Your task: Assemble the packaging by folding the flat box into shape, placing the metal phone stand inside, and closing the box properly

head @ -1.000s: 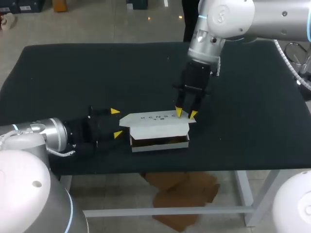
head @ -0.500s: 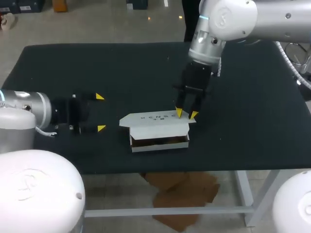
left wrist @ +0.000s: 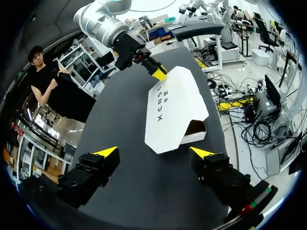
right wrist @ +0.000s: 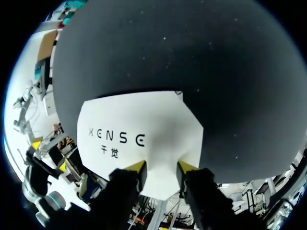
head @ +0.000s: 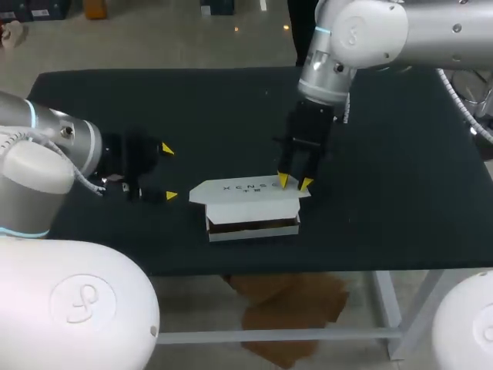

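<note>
Near table's front edge, at middle, white cardboard box is seen on black table, long axis left-right, lid lowered, front gap not yet closed. Right gripper is set at lid's right rear corner, fingers narrowly apart, tips seemingly pressed on lid; nearer arm. Left gripper is spread wide, empty, well apart beyond box's left end; earlier just beside it, since drawn back. Box and right gripper unmoved.

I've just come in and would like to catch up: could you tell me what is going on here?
Two robot arms are packing a white box on the black table. The right gripper is down at the far right corner of the lid, which is not fully closed: the front gapes. The left gripper is open and empty, off to the box's left, apart from it.
</note>
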